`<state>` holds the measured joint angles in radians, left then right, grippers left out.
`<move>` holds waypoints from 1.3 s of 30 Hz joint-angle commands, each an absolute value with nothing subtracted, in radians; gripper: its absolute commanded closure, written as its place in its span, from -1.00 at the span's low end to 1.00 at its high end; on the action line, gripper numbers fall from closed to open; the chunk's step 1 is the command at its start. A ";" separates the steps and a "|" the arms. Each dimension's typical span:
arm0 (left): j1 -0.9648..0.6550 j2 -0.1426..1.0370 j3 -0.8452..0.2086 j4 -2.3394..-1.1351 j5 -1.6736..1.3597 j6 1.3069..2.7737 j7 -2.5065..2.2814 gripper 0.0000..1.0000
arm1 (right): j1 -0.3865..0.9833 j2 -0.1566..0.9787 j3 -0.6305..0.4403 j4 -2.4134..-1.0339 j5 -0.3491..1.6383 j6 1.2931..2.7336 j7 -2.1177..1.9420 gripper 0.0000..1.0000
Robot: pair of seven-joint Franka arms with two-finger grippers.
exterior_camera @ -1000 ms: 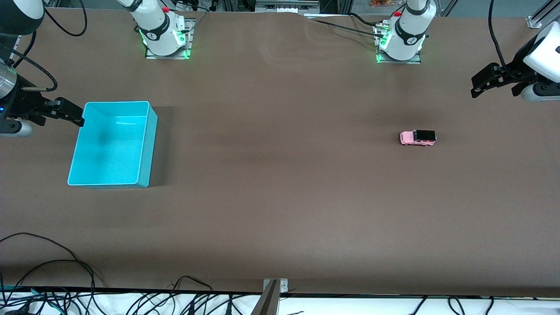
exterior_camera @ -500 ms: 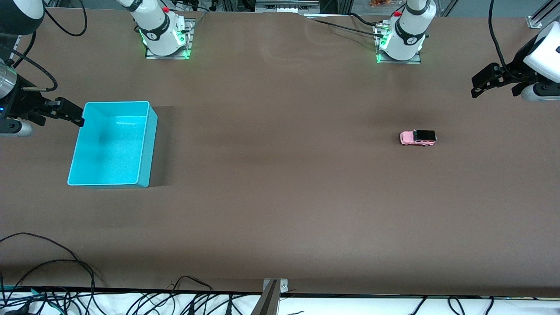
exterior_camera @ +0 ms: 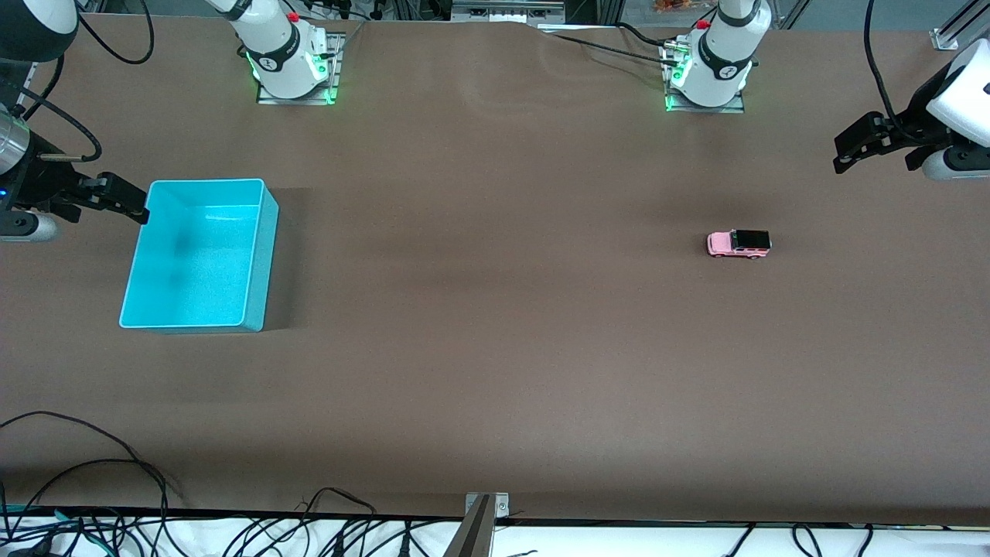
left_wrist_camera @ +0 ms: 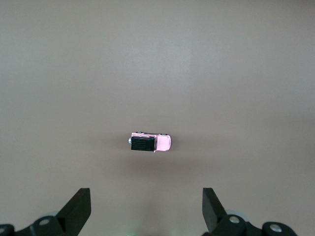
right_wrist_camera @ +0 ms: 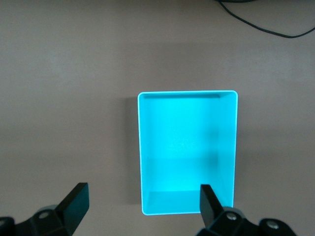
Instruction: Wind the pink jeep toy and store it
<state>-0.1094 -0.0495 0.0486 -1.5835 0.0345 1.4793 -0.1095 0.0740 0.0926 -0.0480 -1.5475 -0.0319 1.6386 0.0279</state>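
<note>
The pink jeep toy (exterior_camera: 739,244) stands alone on the brown table toward the left arm's end; it also shows in the left wrist view (left_wrist_camera: 150,143), pink with a black roof. My left gripper (exterior_camera: 844,155) hangs open and empty in the air near that end of the table, apart from the jeep; its fingers (left_wrist_camera: 78,209) frame bare table. The turquoise bin (exterior_camera: 201,255) stands empty toward the right arm's end. My right gripper (exterior_camera: 138,207) hangs open and empty high above the bin's rim (right_wrist_camera: 187,93).
Loose black cables (exterior_camera: 93,464) lie along the table edge nearest the front camera. The two arm bases (exterior_camera: 290,62) stand at the table's edge farthest from the camera. A metal bracket (exterior_camera: 483,514) sits at the near edge.
</note>
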 commanded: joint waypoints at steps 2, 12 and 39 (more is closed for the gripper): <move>-0.107 -0.037 0.051 -1.555 0.020 1.456 -0.112 -1.00 | 0.078 0.089 -0.048 -1.540 -0.037 1.637 0.035 -1.00; -0.098 -0.037 0.051 -1.555 0.020 1.457 -0.112 -1.00 | 0.078 0.089 -0.048 -1.537 -0.037 1.637 0.035 -1.00; -0.112 -0.041 0.041 -1.555 0.021 1.456 -0.112 -1.00 | 0.078 0.089 -0.048 -1.540 -0.037 1.637 0.035 -1.00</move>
<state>-0.1058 -0.0492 0.0485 -1.5835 0.0343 1.4792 -0.1095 0.0742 0.0926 -0.0480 -1.5466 -0.0319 1.6387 0.0279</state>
